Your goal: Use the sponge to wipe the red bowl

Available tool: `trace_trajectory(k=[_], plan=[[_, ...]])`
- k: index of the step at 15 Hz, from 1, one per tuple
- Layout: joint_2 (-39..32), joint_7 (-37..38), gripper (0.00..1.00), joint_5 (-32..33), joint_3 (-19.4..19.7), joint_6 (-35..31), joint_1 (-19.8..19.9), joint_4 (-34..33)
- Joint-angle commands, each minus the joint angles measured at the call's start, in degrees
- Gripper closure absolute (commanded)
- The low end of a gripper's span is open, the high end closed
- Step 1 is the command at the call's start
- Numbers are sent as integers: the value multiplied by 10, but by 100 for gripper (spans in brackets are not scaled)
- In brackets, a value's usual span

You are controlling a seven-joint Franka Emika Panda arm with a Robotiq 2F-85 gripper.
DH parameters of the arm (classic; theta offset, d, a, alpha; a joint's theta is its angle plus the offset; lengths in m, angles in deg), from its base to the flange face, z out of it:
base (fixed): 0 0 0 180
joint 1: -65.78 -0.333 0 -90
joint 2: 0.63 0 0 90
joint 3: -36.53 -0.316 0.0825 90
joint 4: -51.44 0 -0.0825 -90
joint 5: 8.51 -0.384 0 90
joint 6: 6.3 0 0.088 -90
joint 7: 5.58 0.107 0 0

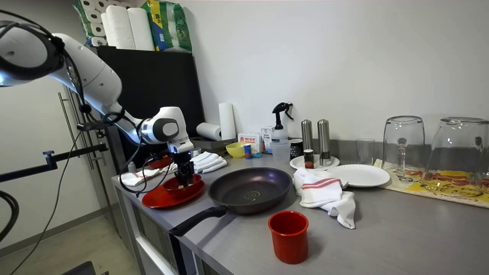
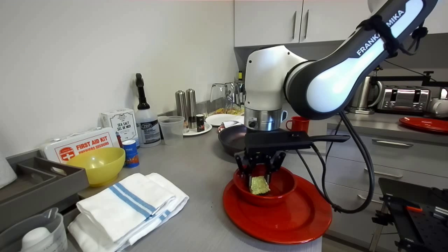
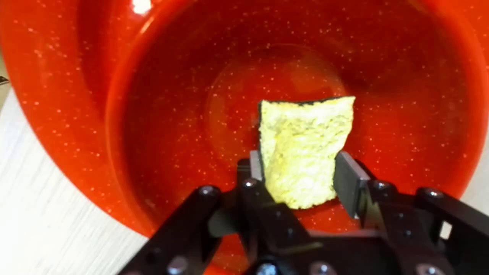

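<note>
The red bowl (image 2: 286, 182), deep and glossy, rests on a wide red plate (image 2: 297, 227) by the counter's edge. Reaching down inside it is my gripper (image 2: 259, 179), its fingers shut on the yellow sponge (image 2: 259, 185), which has a dark backing. From the wrist view, the sponge (image 3: 305, 152) sits between both pads of the gripper (image 3: 300, 168) and juts out beyond them over the floor of the bowl (image 3: 412, 126). Whether its lower edge presses on the bowl I cannot tell. In an exterior view the gripper (image 1: 186, 177) largely covers the sponge.
A black frying pan (image 1: 244, 194) is close beside the plate, its handle (image 1: 198, 219) pointing over the counter's front edge. Farther along stands a red cup (image 1: 289, 240). Folded white towels (image 2: 129, 206) and a yellow bowl (image 2: 99, 166) lie across from the plate.
</note>
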Motion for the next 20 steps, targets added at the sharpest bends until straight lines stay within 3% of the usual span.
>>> trace_trajectory(k=[1, 4, 9, 12, 14, 18, 20], plan=[[1, 31, 77, 12, 20, -70, -16, 14], [4, 69, 77, 37, 41, -136, -31, 29], [7, 223, 77, 234, 146, -278, -104, 52], [4, 322, 77, 341, 213, -303, -153, 44], [3, 363, 77, 379, 236, -302, -171, 42], [6, 383, 77, 378, 234, -292, -177, 51], [13, 327, 77, 299, 184, -290, -143, 73]])
